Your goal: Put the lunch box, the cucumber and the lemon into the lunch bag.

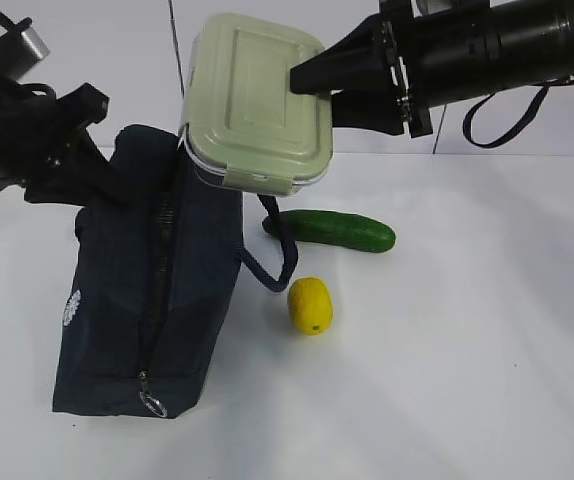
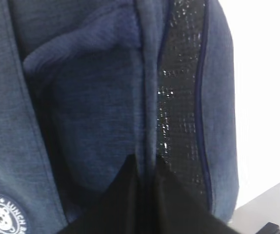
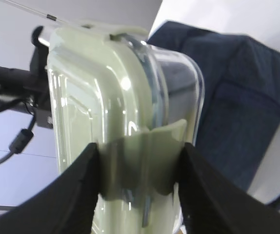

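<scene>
The right gripper (image 3: pixel 140 183) is clamped across one short edge of the lunch box (image 1: pixel 255 100), a flat clear rectangular container with rounded corners and a pale sage-green clip-on lid; in the right wrist view its two black fingers sit on either side of the lid's end clip. Held this way, the box hangs out ahead of the fingers, tilted with its lid toward the exterior camera, its far lower corner just over the top of the lunch bag (image 1: pixel 137 300), a dark navy fabric bag with loop handles and a small round white logo. That grip on the end looks chosen so the box can go in edge first through a narrow mouth.

The left gripper (image 2: pixel 147 195) is pressed shut on the bag's upper fabric beside the zipper, apparently to hold the bag upright and its top steady. The opening itself looks narrow from the left wrist view, with a black, glinting strip showing just beyond the fingertips; how far the zipper is undone I cannot tell.

Below the right gripper and toward the camera, on the white table (image 1: pixel 487 380), lies the long dark green cucumber (image 1: pixel 332 230), just beside a bag handle. Nearer still sits the small bright yellow lemon (image 1: pixel 310 305), apart from both.
</scene>
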`<action>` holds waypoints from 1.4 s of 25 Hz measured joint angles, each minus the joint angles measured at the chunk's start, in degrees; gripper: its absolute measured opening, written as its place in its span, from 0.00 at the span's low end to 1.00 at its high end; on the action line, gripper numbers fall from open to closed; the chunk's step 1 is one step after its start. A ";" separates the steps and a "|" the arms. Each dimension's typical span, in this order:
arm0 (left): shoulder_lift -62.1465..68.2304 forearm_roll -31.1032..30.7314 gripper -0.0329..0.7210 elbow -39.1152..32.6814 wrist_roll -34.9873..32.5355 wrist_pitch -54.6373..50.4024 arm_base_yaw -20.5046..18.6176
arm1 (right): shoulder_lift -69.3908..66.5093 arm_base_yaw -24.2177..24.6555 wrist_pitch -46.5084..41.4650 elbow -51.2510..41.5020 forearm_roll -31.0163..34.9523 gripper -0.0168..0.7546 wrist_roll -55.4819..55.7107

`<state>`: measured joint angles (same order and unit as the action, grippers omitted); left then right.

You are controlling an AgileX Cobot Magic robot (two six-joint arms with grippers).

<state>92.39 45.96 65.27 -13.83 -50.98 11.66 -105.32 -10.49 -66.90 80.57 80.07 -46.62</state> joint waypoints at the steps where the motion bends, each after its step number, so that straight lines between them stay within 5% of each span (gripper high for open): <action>1: 0.00 -0.53 0.05 0.00 0.52 0.57 0.52 | 0.00 0.00 0.00 0.41 0.02 0.50 0.00; 19: 0.00 -0.99 0.05 0.00 2.27 1.82 1.14 | -5.95 -6.66 0.00 1.70 3.81 0.50 -2.76; 35: 0.00 -0.52 0.05 0.08 2.27 -0.59 1.14 | -11.04 -6.78 2.08 1.91 -3.63 0.50 -3.72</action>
<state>92.39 45.44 65.35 -11.56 -51.57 12.80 -116.36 -17.27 -64.82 82.47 76.44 -50.34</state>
